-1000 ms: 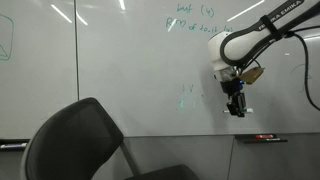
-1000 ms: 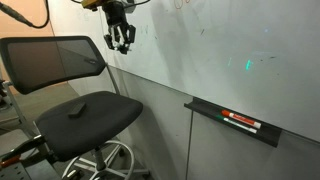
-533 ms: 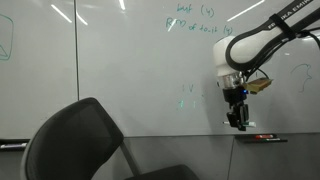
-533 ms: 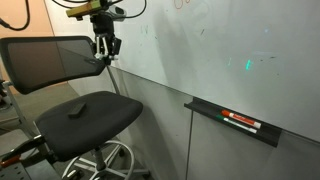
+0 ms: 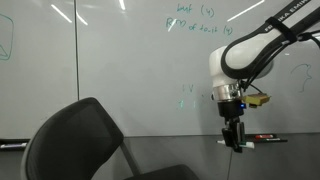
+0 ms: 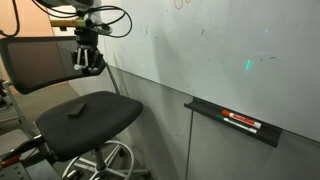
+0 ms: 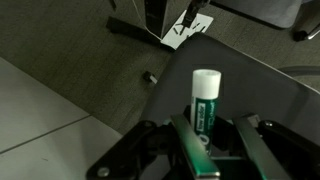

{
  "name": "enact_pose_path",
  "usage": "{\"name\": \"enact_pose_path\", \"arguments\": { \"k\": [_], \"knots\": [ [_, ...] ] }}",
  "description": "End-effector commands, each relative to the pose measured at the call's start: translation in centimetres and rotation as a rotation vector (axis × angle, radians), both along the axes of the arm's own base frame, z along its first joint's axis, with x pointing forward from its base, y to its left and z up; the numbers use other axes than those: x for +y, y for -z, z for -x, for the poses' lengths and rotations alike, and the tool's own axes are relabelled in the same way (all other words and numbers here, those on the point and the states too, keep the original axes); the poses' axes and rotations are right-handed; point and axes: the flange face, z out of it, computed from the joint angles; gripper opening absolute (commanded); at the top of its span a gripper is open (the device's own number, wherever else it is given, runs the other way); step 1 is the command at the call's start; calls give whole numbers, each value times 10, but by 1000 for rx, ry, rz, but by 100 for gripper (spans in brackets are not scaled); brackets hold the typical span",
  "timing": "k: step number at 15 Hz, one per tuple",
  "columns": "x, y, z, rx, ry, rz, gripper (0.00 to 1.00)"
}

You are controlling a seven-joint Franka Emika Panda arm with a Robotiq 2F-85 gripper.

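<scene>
The marker (image 7: 204, 100) is clamped in the narrowed gripper (image 5: 236, 141), which has been lowered from the whiteboard (image 5: 120, 70) and is now held over the chair (image 6: 90, 108).

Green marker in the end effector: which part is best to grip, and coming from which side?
The green barrel, as in the wrist view. The marker is a straight round stick, so the end effector probably does best pinching it across two opposite sides, coming in across its length from above, leaving the white end sticking out.
</scene>
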Motion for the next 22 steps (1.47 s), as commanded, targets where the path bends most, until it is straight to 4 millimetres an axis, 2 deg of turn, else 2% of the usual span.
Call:
{"name": "enact_pose_path", "arguments": {
  "k": [1, 9, 16, 18, 22],
  "knots": [
    [21, 22, -1, 53, -61, -66, 7],
    [57, 91, -39, 119, -167, -65, 6],
    [62, 162, -71, 109, -224, -32, 6],
    [66, 174, -79, 73, -252, -19, 6],
    [80, 180, -95, -63, -329, 2, 6]
  ]
}}
